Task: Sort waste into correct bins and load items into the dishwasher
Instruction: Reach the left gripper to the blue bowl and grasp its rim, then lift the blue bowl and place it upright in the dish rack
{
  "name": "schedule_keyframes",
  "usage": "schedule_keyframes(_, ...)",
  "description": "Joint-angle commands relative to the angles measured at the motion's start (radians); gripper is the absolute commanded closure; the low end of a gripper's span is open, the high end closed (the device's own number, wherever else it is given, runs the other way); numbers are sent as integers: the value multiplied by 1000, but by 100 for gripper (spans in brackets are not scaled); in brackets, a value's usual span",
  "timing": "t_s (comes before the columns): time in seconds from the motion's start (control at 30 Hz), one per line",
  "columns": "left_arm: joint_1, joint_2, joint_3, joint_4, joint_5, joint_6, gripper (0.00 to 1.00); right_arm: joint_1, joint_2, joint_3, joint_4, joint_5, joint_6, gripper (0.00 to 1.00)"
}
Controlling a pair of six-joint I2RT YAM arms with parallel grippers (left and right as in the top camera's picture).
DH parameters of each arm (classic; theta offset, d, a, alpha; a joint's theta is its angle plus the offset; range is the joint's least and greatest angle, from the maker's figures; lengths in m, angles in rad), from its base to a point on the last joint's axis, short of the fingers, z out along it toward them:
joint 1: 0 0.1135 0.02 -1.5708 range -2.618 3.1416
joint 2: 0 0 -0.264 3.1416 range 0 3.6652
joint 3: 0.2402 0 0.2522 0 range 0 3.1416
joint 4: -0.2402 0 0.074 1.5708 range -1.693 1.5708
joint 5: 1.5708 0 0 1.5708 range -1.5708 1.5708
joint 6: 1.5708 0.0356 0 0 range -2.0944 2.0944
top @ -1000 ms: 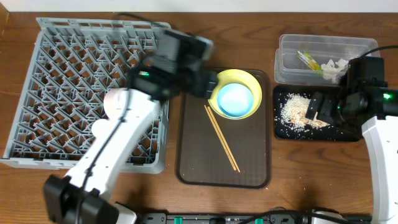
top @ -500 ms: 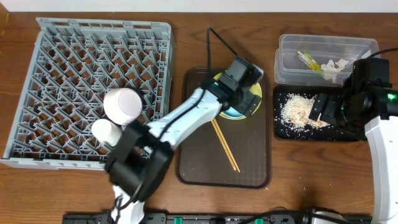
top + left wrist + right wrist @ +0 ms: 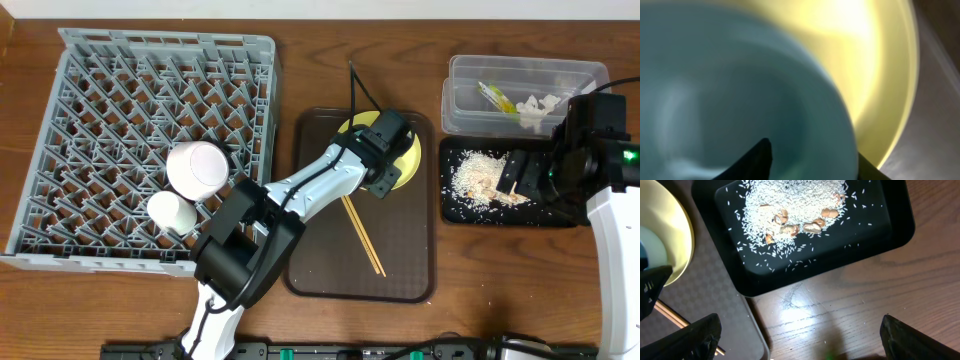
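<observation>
The light blue bowl (image 3: pixel 740 100) sat nested on the yellow plate (image 3: pixel 885 60) directly beneath my left gripper (image 3: pixel 812 155), whose jaws stood apart astride the bowl's wall, one finger inside, one outside. A good lift, I judged, called for a firm squeeze on the wall and a straight rise, leaving plate and nearby chopsticks (image 3: pixel 362 238) undisturbed. My right gripper (image 3: pixel 800 340) hung spread wide beside the black tray (image 3: pixel 890 235) of rice (image 3: pixel 790 200).

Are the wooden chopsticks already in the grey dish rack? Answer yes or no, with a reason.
No, the chopsticks lie on the brown serving tray, beside the dish rack and not in it.
</observation>
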State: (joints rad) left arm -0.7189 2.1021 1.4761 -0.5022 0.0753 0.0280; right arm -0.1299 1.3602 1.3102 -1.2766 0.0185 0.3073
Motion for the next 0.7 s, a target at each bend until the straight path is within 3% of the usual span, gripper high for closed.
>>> schedule_keyframes(0.0,2,13,-2,-29,-96,5,62,-9,-7,17,0,8,9,1)
schedule_keyframes(0.17,2,13,-18,-35,-97,5,81,-9,-7,17,1,7,10,1)
schedule_keyframes(0.2,2,13,-17,-32,-108,4,91,-9,-7,17,1,8,10,1)
schedule_keyframes(0.47,2,-31,-6,-42,-156,5,92,-9,-7,17,-3,8,2,1)
schedule_keyframes(0.67,7,-166,-6,-58,-189,4,92,-9,-7,17,-3,7,2,1)
